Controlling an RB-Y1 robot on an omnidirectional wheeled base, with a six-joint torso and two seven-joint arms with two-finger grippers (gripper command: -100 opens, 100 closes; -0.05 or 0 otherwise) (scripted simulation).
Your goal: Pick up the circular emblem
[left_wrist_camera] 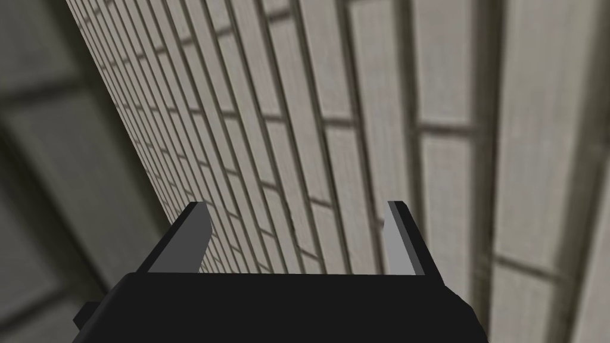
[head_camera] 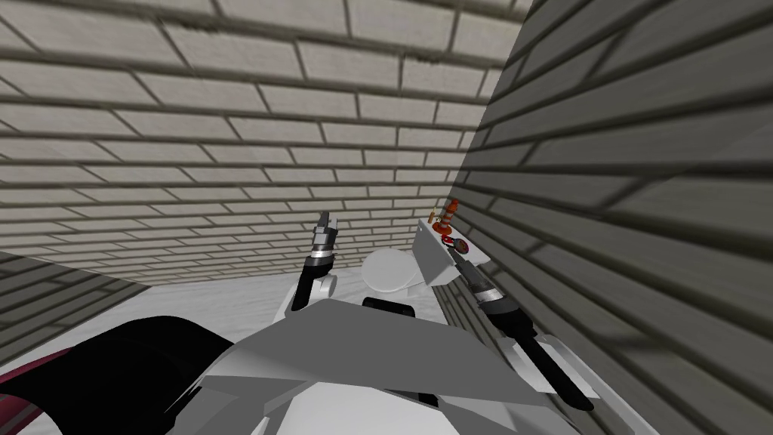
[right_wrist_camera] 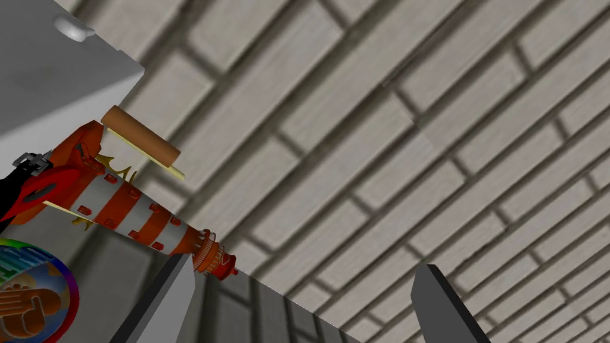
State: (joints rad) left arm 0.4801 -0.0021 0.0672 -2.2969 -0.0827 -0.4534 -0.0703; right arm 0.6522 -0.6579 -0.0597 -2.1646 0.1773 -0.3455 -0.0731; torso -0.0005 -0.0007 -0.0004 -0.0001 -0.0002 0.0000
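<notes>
The circular emblem is a disc with a rainbow rim and an orange hand design. It lies on top of a white cabinet by the right brick wall, and appears small in the head view as the emblem. My right gripper is open, and the emblem sits outside its fingers, off to one side. From the head view, the right gripper hovers just short of the emblem. My left gripper is raised toward the far wall, open and empty.
Beside the emblem stand a red-and-white striped tower and a brown cylinder, both close to the right gripper. The tower stands at the cabinet's far end. Brick walls meet in a corner just behind. A dark rounded object sits low on my left.
</notes>
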